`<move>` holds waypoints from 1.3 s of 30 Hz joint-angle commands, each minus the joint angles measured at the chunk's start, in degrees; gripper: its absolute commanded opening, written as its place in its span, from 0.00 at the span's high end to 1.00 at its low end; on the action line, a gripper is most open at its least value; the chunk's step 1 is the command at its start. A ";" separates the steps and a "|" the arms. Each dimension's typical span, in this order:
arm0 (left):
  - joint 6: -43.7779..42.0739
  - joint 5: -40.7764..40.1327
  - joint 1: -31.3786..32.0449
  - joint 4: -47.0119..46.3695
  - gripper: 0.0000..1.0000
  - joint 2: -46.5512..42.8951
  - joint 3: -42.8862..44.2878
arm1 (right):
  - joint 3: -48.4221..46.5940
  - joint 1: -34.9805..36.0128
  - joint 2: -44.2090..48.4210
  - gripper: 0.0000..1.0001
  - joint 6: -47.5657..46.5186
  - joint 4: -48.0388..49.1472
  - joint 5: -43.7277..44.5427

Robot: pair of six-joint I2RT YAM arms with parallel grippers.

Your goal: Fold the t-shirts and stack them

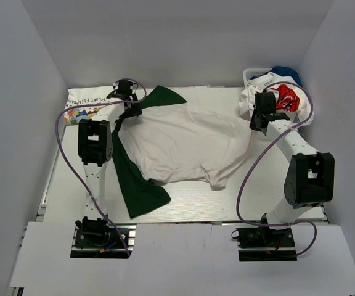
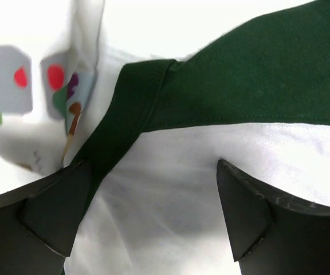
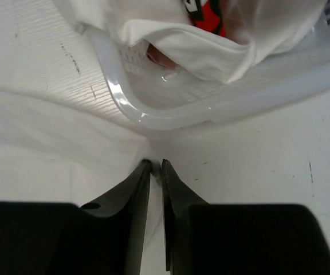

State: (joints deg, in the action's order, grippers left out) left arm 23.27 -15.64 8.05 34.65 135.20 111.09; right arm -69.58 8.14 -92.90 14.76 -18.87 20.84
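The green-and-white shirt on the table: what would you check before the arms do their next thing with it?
1. Green-and-white shirt lying smooth: not ok, rumpled along its near hem.
2. Left jaws open over the cloth beside the dark green band: ok.
3. Right jaws gripping the shirt's edge: cannot tell, they look almost closed.
4. Basket clear of the right jaws: ok, rim lies beyond them.

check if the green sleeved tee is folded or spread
Spread, not folded: the green-sleeved t-shirt lies open on the table, both sleeves out.
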 commanded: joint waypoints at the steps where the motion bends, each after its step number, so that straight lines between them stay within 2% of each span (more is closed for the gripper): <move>1: -2.25 2.63 -0.67 2.00 0.00 0.33 4.21 | -3.80 -0.49 0.88 0.78 -1.49 -2.83 3.59; 3: -2.79 2.63 -0.67 2.61 0.00 -0.28 4.84 | -5.38 -1.72 1.49 0.78 -0.01 -4.94 7.87; 5: -3.32 2.63 -0.67 3.13 0.00 -0.90 6.41 | -7.22 -2.51 2.11 0.66 0.88 -7.31 12.11; 7: -3.32 3.15 -0.67 4.02 0.00 -2.65 7.03 | -8.28 -2.96 3.34 0.46 0.88 -8.89 11.78; 8: -3.84 3.77 -0.67 4.71 0.00 -3.35 7.04 | -7.68 -2.70 4.91 0.30 -0.08 -9.77 10.03; 9: -3.84 3.77 -0.67 5.24 0.00 -4.32 6.08 | -6.89 -2.08 7.01 0.17 -0.96 -9.78 1.40; 10: -3.84 4.30 -0.06 5.25 0.00 -6.85 5.20 | -6.01 -0.95 9.82 0.10 -0.97 -9.17 -1.91; 13: -0.60 5.08 1.17 7.79 0.00 -12.39 -1.81 | 5.03 3.96 16.31 0.10 1.57 -5.57 -13.77; 14: 2.11 6.66 1.17 7.80 0.00 -17.81 -5.06 | 8.46 7.03 17.13 0.10 2.45 -5.21 -15.11; 15: 2.92 11.02 1.17 6.93 0.00 -21.17 -13.71 | 10.59 9.15 17.75 0.10 3.77 -7.04 -14.95; 16: 3.97 12.81 1.87 3.79 0.00 -24.77 -18.58 | 11.56 14.48 18.10 0.10 4.48 -8.19 -12.95; 17: 5.11 14.13 3.10 1.84 0.00 -28.55 -23.85 | 12.88 16.10 17.93 0.10 6.40 -9.59 -11.54; 18: 7.30 16.93 3.80 -0.18 0.00 -32.41 -34.17 | 14.98 17.51 17.67 0.10 7.98 -12.47 -11.09; 19: 8.45 18.87 5.46 -5.94 0.00 -43.24 -43.41 | 17.44 21.18 17.76 0.10 10.17 -13.03 -11.26; 20: 8.46 18.89 6.35 -6.00 0.00 -43.35 -43.50 | 17.46 22.34 17.93 0.10 11.33 -13.03 -11.70; 21: 9.24 18.89 7.14 -6.87 0.00 -46.22 -50.37 | 21.20 23.31 18.11 0.10 12.73 -12.51 -12.48; 22: 9.95 18.89 7.93 -7.58 0.00 -50.78 -53.40 | 22.46 25.32 18.11 0.10 13.44 -10.33 -13.71; 25: 13.19 19.42 10.40 -8.19 0.00 -54.59 -62.11 | 25.81 28.68 17.15 0.10 17.04 -5.58 -16.71; 27: 14.00 20.55 11.10 -10.12 0.00 -55.30 -67.39 | 25.81 29.91 14.51 0.18 17.31 -4.33 -16.01; 28: 14.70 20.56 11.11 -11.26 0.00 -55.30 -69.06 | 25.99 30.09 14.07 0.42 18.36 -2.76 -15.66; 30: 15.49 21.09 11.11 -13.12 0.00 -52.77 -71.19 | 26.08 29.66 13.36 0.67 20.99 -3.62 -11.99; 31: 16.28 19.96 11.63 -13.12 0.00 -51.54 -71.71 | 26.68 29.56 14.49 0.85 22.92 -5.28 -10.57; 32: 16.28 18.55 11.63 -13.12 0.00 -50.31 -71.71 | 27.30 29.22 15.29 0.95 23.72 -5.64 -8.99; 33: 16.28 18.02 11.63 -13.12 0.00 -48.90 -70.93 | 27.83 28.86 18.60 1.00 25.56 -6.43 -4.80; 35: 16.81 15.74 11.63 -10.85 0.00 -44.94 -69.27 | 29.76 27.81 21.08 1.00 27.51 -10.46 -1.87; 39: 17.86 13.27 11.11 -9.61 0.00 -42.65 -68.46 | 34.15 24.39 29.16 1.00 33.48 -23.12 3.94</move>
State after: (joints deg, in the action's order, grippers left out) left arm 39.83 1.61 19.35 23.09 87.37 45.84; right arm -38.81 35.14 -69.52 41.76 -30.98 17.28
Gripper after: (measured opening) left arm 0.996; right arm 0.019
